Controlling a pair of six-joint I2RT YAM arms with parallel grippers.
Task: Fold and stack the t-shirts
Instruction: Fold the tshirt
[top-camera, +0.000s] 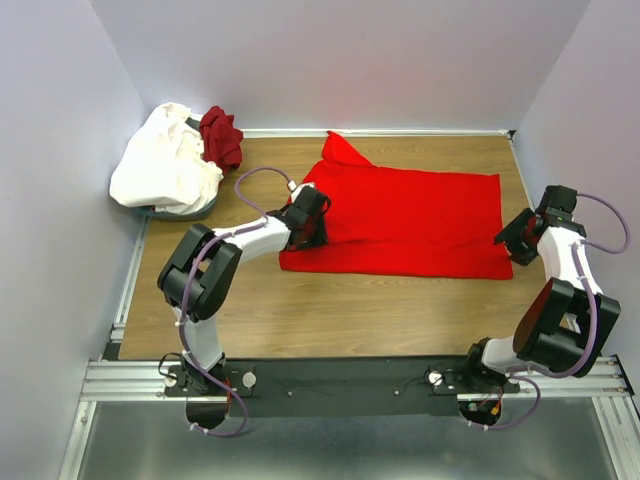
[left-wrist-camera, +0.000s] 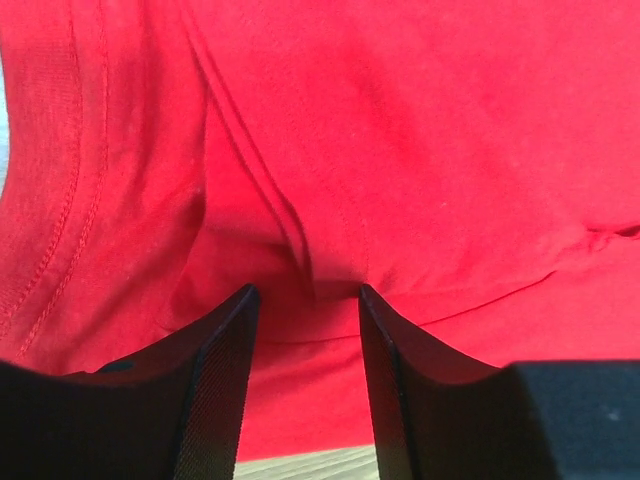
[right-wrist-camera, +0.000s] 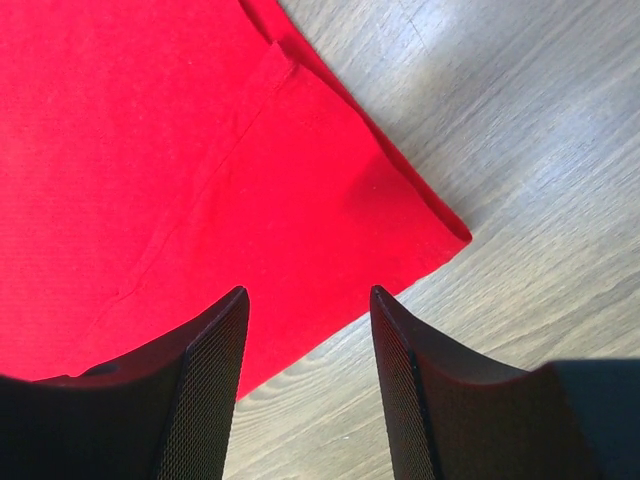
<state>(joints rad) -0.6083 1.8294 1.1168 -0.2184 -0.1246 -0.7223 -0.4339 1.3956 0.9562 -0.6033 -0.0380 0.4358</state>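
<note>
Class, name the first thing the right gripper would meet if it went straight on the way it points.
Probably the hem edge of the red t-shirt, straight ahead of the right gripper and its open jaws; bare table lies beside it, and depth is unclear.

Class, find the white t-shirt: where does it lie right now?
In the top view, the white t-shirt lies bunched in the far left corner of the table, next to the maroon t-shirt and left of the spread red t-shirt.
</note>
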